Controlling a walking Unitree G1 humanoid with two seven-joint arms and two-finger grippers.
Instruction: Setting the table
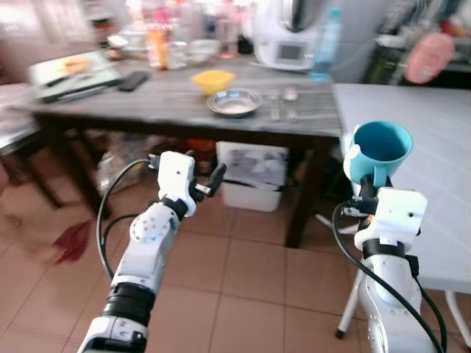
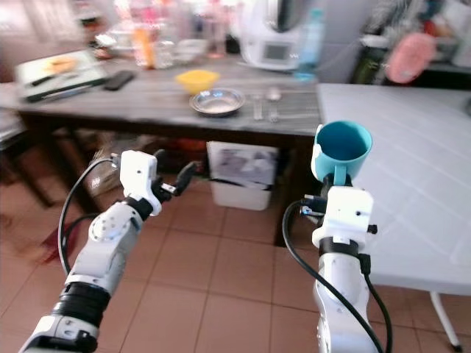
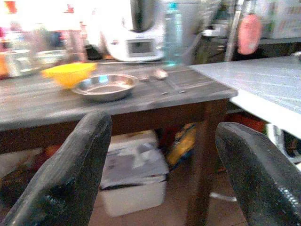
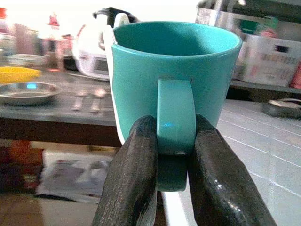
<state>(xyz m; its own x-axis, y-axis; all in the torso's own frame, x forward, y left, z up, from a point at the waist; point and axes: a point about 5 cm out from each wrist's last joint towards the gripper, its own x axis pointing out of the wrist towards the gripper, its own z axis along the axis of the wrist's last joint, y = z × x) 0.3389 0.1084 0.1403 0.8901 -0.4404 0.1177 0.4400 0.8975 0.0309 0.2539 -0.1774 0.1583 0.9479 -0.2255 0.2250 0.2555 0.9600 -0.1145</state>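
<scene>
A teal mug [image 1: 378, 151] is held upright in the air by its handle, my right gripper [image 4: 170, 155] shut on it, beside the near corner of the white table [image 1: 434, 147]. My left gripper [image 1: 206, 180] hangs open and empty above the tiled floor, in front of the dark wooden table [image 1: 147, 99]. On that table lie a steel bowl [image 1: 234, 102], a yellow bowl [image 1: 213, 79] behind it, and a fork and spoon [image 1: 283, 103] to the right of the steel bowl.
The back of the dark table holds a white kitchen appliance [image 1: 291, 37], a blue bottle [image 1: 324, 44], jars and a tray [image 1: 73, 73]. A white bin [image 1: 250, 176] stands under the table. A red cloth [image 1: 71, 243] lies on the floor at left.
</scene>
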